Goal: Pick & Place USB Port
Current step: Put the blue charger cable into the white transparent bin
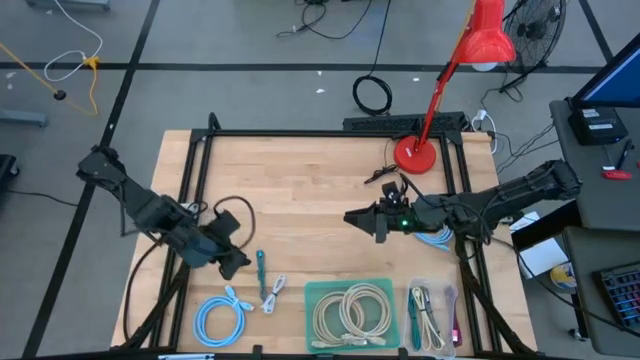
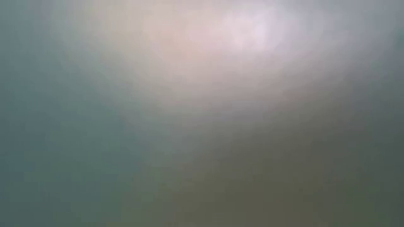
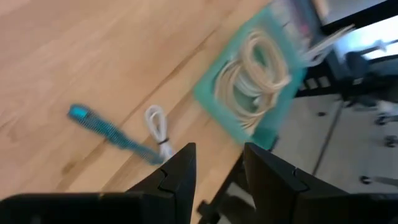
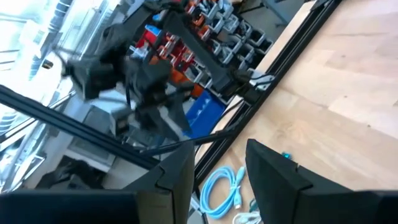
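Several cables lie near the table's front edge: a blue coil point(image 1: 221, 318), a teal braided cable point(image 1: 260, 268) and a small white cable point(image 1: 274, 293). Which of them is the USB port, I cannot tell. Cream cables point(image 1: 350, 312) lie coiled in a green tray point(image 1: 348, 285). My left gripper point(image 1: 236, 264) hangs open above the table, just left of the teal cable point(image 3: 102, 126), tipped down toward the white cable point(image 3: 158, 126) and the green tray point(image 3: 208, 96). My right gripper point(image 1: 350, 218) is open and level above the table's middle, pointing left. The low view shows only haze.
A clear tray point(image 1: 455, 300) with more cables stands right of the green tray. A red desk lamp point(image 1: 413, 155) stands at the far right, and a light blue cable point(image 1: 435, 238) lies under my right arm. Black frame rails point(image 1: 300, 132) border the table. Bare wood lies between the grippers.
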Motion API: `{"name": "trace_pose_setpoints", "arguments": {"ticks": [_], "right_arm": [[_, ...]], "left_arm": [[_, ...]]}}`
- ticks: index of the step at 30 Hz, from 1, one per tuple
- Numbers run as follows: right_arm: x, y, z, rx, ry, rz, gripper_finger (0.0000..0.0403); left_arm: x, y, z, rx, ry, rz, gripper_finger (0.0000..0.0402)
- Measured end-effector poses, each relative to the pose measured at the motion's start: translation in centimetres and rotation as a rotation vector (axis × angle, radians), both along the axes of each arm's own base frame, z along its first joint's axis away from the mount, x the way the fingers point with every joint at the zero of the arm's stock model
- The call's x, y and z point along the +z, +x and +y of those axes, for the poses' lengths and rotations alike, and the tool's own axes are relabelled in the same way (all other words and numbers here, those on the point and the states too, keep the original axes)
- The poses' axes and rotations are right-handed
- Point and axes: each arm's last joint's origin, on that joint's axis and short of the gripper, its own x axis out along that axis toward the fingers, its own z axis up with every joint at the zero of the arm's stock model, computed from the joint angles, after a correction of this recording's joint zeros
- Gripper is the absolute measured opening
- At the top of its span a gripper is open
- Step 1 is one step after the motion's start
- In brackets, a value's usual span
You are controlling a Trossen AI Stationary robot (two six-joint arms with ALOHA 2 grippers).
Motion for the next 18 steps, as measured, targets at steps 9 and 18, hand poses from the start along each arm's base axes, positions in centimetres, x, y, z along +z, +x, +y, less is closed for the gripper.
{"name": "trace_pose_setpoints", "arguments": {"ticks": [9,18], "right_arm": [[0.0,0.2,-0.8,-0.026,-0.021,0.004,0.0137],[-0.3,0.2,-0.8,-0.027,-0.022,0.032,0.0137]], "left_arm": [[-2.6,2.0,-0.9,0.034,-0.006,0.183,0.0136],[-4.2,3.0,-0.7,0.051,0.003,0.321,0.0136]]}}
